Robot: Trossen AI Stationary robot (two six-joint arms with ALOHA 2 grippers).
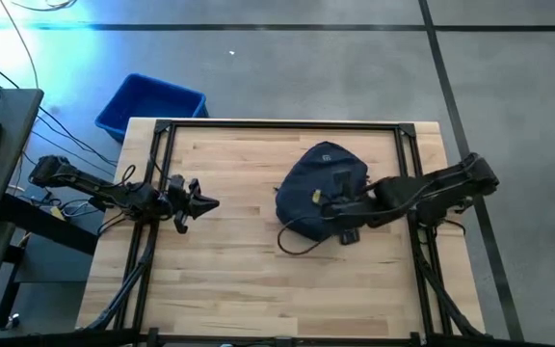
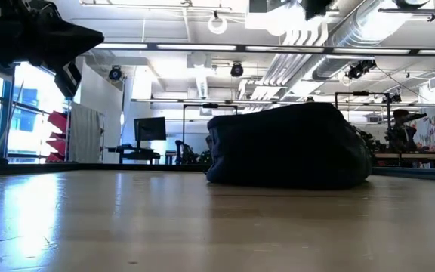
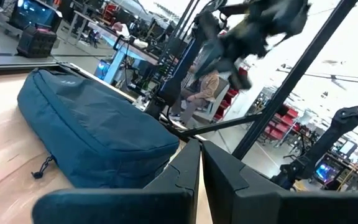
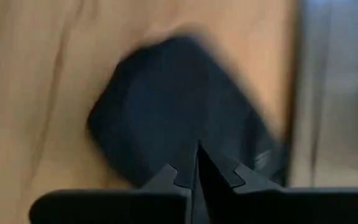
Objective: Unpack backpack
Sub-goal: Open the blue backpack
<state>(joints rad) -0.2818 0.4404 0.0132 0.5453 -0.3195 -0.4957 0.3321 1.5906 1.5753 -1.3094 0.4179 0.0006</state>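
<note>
Backpack (image 1: 322, 188), dark navy and soft, lies right of centre on a light wooden table (image 1: 239, 260). The right gripper (image 1: 328, 204) hangs over the bag's front part, fingers pressed together, and whether they pinch any fabric cannot be told. The left gripper (image 1: 212, 203) waits above the table's left part, well apart from the bag, fingers also pressed together and holding nothing. A bright blue bin (image 1: 150, 104) stands on the floor beyond the table's far left corner.
</note>
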